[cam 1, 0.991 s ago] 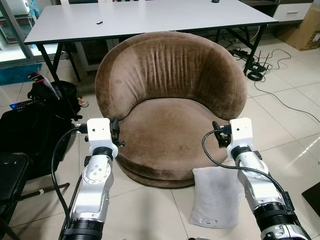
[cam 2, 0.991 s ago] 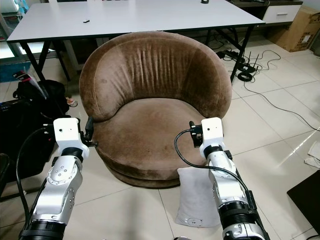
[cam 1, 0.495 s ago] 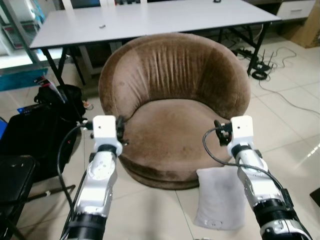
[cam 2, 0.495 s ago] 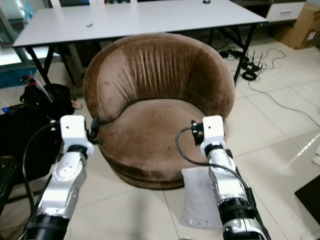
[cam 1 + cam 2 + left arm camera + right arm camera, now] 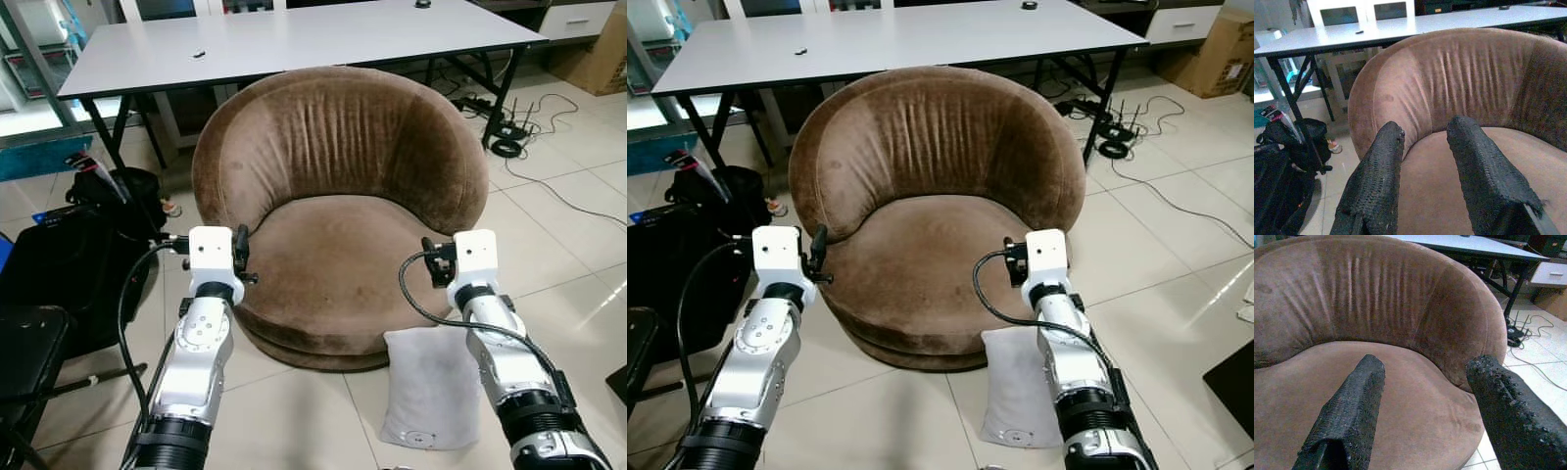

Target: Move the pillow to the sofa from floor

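A grey-white pillow (image 5: 431,387) stands on the tiled floor, leaning against the front of the round brown sofa (image 5: 338,147), right of centre. My right arm reaches over the pillow. My right gripper (image 5: 1427,363) is open wide and empty, pointing at the sofa seat from above its front edge. My left gripper (image 5: 1426,128) is open with a narrower gap and also empty. It points at the sofa's left armrest and backrest from beside the sofa's left edge. Neither gripper touches the pillow.
A long grey table (image 5: 294,39) stands behind the sofa. Black bags (image 5: 69,264) and a black seat (image 5: 24,343) crowd the floor at the left. Cables (image 5: 509,127) lie on the tiles at the right, near a cardboard box (image 5: 602,49).
The head camera has wobbled a little. My left arm has edged slightly toward the sofa. The pillow and my right arm hold their places.
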Robot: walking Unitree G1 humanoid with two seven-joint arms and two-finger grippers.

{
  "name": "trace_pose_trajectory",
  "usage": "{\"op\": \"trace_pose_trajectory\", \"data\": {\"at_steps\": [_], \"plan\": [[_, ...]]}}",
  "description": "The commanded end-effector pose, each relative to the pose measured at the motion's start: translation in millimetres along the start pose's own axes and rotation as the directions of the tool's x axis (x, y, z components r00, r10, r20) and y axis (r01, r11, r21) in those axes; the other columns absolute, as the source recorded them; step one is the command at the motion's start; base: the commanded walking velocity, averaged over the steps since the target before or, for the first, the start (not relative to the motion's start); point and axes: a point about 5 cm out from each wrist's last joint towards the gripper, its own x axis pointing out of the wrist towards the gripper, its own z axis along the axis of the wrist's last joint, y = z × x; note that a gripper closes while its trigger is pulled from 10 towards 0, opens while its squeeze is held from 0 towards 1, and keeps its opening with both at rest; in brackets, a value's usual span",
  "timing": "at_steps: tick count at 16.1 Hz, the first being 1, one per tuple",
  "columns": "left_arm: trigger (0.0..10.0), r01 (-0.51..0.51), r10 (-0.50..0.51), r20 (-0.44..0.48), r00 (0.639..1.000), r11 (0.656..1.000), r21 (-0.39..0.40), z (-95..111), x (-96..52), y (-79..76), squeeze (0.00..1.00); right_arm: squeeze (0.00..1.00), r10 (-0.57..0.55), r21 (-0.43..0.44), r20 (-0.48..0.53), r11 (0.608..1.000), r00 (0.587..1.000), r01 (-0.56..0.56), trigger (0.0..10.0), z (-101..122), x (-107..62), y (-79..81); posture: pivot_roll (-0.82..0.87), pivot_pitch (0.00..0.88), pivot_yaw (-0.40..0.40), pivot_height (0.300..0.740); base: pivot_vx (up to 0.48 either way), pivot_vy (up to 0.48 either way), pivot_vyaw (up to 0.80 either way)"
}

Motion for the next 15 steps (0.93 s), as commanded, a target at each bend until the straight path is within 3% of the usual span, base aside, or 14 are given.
{"op": "trace_pose_trajectory", "data": {"at_steps": [1,15], "plan": [[10.0,0.004,-0.004,-0.011,1.0,1.0,0.016,-4.0,-1.8,0.1,0.0,0.0,-0.006,-0.01,0.008,1.0,1.0,0.006,10.0,2.0,1.7,-1.0,-0.11,0.0,0.051,0.74,0.0,0.0,0.0],[10.0,0.004,-0.004,-0.008,1.0,1.0,0.012,-3.8,-0.8,-1.3,0.0,0.0,-0.015,-0.014,0.014,1.0,1.0,0.016,10.0,3.0,2.8,-3.4,-0.12,0.0,0.05,0.74,0.0,0.0,0.0]]}}
